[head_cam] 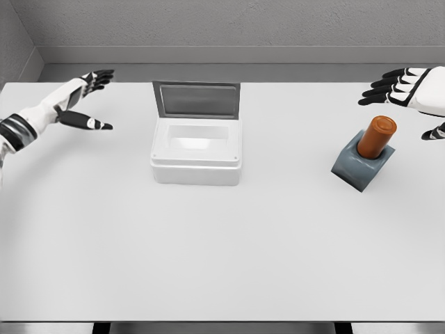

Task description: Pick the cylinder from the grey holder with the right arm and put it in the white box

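A wide white table (222,257) fills most of the view, backed by a grey textured wall (229,21) behind its far edge. Near the table's middle sits a white box (197,156), its grey-lined lid (197,101) standing open at the back. To the right, well apart from the box, a tilted grey holder (359,165) carries an orange-brown cylinder (376,136) leaning in its socket. The right hand (410,90) hovers just above and beyond the cylinder, fingers spread, grasping nothing. The left hand (80,97) hangs at the far left, fingers released and empty.
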You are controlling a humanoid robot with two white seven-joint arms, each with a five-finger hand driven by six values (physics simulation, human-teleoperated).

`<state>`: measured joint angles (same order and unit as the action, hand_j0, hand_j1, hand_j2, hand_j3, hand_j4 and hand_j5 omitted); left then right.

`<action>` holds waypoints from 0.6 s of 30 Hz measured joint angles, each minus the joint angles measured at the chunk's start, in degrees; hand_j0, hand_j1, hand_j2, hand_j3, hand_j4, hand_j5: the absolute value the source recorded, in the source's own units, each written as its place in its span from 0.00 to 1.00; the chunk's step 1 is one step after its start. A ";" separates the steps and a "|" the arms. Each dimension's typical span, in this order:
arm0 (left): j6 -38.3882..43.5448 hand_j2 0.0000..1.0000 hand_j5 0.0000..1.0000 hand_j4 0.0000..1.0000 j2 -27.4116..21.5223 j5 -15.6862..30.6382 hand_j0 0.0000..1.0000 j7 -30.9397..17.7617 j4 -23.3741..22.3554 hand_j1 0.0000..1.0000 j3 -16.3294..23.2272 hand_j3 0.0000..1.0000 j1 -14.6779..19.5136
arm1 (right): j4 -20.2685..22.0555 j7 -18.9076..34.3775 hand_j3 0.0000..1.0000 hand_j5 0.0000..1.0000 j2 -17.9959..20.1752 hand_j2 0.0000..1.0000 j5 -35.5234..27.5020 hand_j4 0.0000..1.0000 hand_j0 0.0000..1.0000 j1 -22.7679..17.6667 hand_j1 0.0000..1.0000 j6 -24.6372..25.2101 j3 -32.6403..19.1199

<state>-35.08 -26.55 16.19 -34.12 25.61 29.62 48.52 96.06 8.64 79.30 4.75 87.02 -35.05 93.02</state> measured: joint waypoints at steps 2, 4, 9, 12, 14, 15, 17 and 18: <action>0.00 1.00 1.00 1.00 0.27 0.11 1.00 -0.43 0.12 1.00 -0.65 1.00 0.00 | -0.05 -0.19 1.00 1.00 -0.59 1.00 -0.01 1.00 1.00 -0.09 1.00 0.00 0.11; -0.01 1.00 1.00 1.00 0.94 -0.01 1.00 -0.65 0.19 1.00 -0.93 1.00 0.00 | -0.21 -2.41 1.00 1.00 -1.63 1.00 -0.07 1.00 1.00 -0.43 1.00 0.00 0.53; -0.02 1.00 1.00 1.00 2.46 -1.16 1.00 -0.85 0.00 1.00 -1.03 1.00 0.53 | -2.14 -5.93 1.00 1.00 -2.80 1.00 -0.57 1.00 1.00 -3.86 1.00 0.02 0.89; -0.03 1.00 1.00 1.00 3.03 -1.45 1.00 -0.88 -0.21 1.00 -1.00 1.00 0.53 | -4.06 -6.46 1.00 1.00 -2.94 1.00 -0.81 1.00 1.00 -4.22 1.00 0.03 1.05; -0.03 1.00 1.00 1.00 3.23 -1.53 1.00 -0.88 -0.28 1.00 -1.01 1.00 0.53 | -4.79 -6.60 1.00 1.00 -3.16 1.00 -0.85 1.00 1.00 -4.30 1.00 0.03 1.33; -0.03 1.00 1.00 1.00 3.29 -1.55 1.00 -0.89 -0.33 1.00 -1.01 1.00 0.44 | -5.03 -6.60 1.00 1.00 -3.37 1.00 -0.88 1.00 1.00 -4.22 1.00 0.03 1.39; -0.03 1.00 1.00 1.00 3.35 -1.58 1.00 -0.89 -0.39 1.00 -1.02 1.00 0.27 | -5.69 -6.27 1.00 1.00 -4.18 1.00 -0.83 1.00 1.00 -4.38 1.00 0.03 1.54; -0.03 1.00 1.00 1.00 3.37 -1.58 1.00 -0.89 -0.41 1.00 -1.02 1.00 0.18 | -6.41 -5.97 1.00 1.00 -4.87 1.00 -0.82 1.00 1.00 -4.40 1.00 0.03 1.60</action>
<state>-35.11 -23.19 14.60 -35.01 25.20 28.60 48.69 89.65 2.66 74.43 3.93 82.62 -35.02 94.62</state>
